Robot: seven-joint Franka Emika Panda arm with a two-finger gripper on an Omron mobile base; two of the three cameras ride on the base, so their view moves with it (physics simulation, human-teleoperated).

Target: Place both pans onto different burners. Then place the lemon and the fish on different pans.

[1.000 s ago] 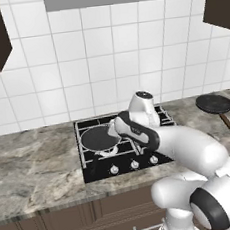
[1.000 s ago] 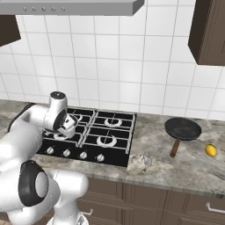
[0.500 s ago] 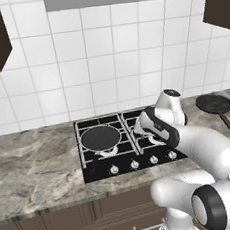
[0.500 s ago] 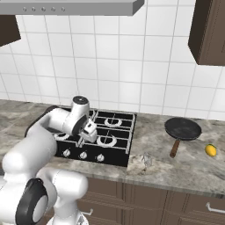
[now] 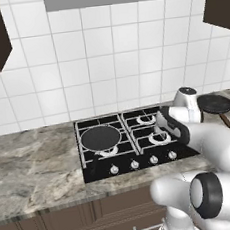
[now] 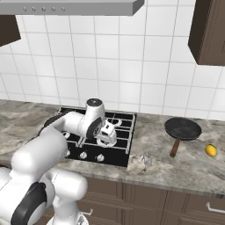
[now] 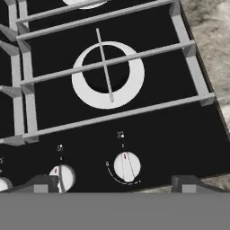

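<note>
pincer [image 6: 110, 132] spread, empty over the burners [image 7: 108, 74] — next, grip the second pan [image 6: 183, 128] by its handle.

- Black pan [image 5: 100, 137] on a black cooktop [image 5: 92, 169], left of the gripper [image 6: 110, 130].
- Second black pan [image 6: 183, 128] with a brown-toned handle, right of the gripper.
- Bright yellow lemon [image 6: 211, 150], further right.
- Silvery-white burner ring [image 7: 108, 74] under grey grates, ahead of the gripper.
- Silver knobs [image 7: 126, 166] with red marks.
- Grey-brown marbled counter [image 5: 32, 166]; white tiled wall [image 5: 106, 62]; dark brown cabinets [image 6: 176, 206].
</note>
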